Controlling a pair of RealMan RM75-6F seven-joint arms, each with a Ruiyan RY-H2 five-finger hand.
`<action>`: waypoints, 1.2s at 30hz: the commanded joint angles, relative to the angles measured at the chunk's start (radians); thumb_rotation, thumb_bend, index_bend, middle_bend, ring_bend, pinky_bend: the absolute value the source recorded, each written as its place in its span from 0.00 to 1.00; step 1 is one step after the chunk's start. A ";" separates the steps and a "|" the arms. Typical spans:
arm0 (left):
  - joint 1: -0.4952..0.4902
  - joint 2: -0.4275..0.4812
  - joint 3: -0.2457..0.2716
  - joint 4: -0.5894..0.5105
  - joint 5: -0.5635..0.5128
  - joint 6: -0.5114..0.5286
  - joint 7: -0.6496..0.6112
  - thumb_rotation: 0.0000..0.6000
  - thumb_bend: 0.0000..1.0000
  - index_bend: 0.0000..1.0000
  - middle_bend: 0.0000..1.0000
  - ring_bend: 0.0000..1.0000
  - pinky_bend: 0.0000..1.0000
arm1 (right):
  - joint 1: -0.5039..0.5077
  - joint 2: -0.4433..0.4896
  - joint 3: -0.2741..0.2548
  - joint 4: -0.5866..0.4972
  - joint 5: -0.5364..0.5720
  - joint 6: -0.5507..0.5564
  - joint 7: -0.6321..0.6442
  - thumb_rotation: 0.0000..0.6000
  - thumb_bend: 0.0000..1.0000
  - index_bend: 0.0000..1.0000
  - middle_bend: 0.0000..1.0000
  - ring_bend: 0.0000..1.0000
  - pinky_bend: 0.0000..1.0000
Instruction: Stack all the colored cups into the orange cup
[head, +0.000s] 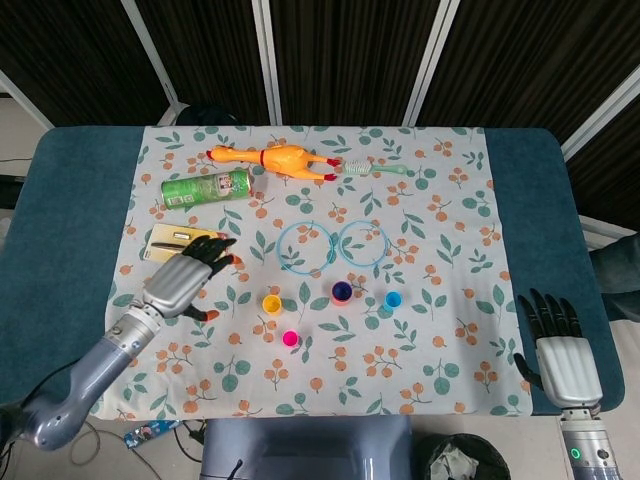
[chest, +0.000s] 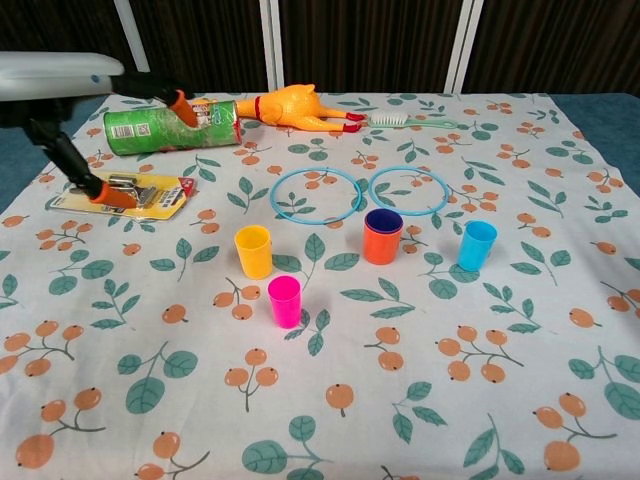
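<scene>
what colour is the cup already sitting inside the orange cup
Dark blue, nested inside the orange plastic cup; the dark blue plastic cup shows best in the chest view.

The cups (chest: 381, 236) look like smooth, slightly glossy plastic. The cloth (chest: 500, 360) is matt printed fabric. The can (chest: 165, 126) has a shiny wrap.

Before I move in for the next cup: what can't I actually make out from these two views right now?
- Razor pack, head view: right end hidden under the left robot hand.
- Left robot hand, chest view: cut off by the left edge; only blurred fingers and part of the palm show.
- Right robot hand: absent from the chest view.
- Orange cup: whether the dark blue cup is seated fully cannot be told.
</scene>
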 joint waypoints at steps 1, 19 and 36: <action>-0.044 -0.039 0.006 -0.003 -0.044 -0.027 0.046 1.00 0.13 0.22 0.00 0.00 0.00 | -0.004 -0.005 0.006 -0.001 -0.003 -0.010 -0.007 1.00 0.37 0.00 0.00 0.00 0.07; -0.159 -0.276 0.079 0.128 -0.202 0.061 0.274 1.00 0.16 0.29 0.00 0.00 0.00 | -0.031 -0.003 0.052 -0.003 0.001 -0.022 0.002 1.00 0.37 0.00 0.00 0.00 0.07; -0.197 -0.355 0.094 0.211 -0.262 0.098 0.312 1.00 0.24 0.37 0.00 0.00 0.00 | -0.046 -0.014 0.080 -0.001 0.002 -0.040 -0.002 1.00 0.37 0.00 0.00 0.00 0.07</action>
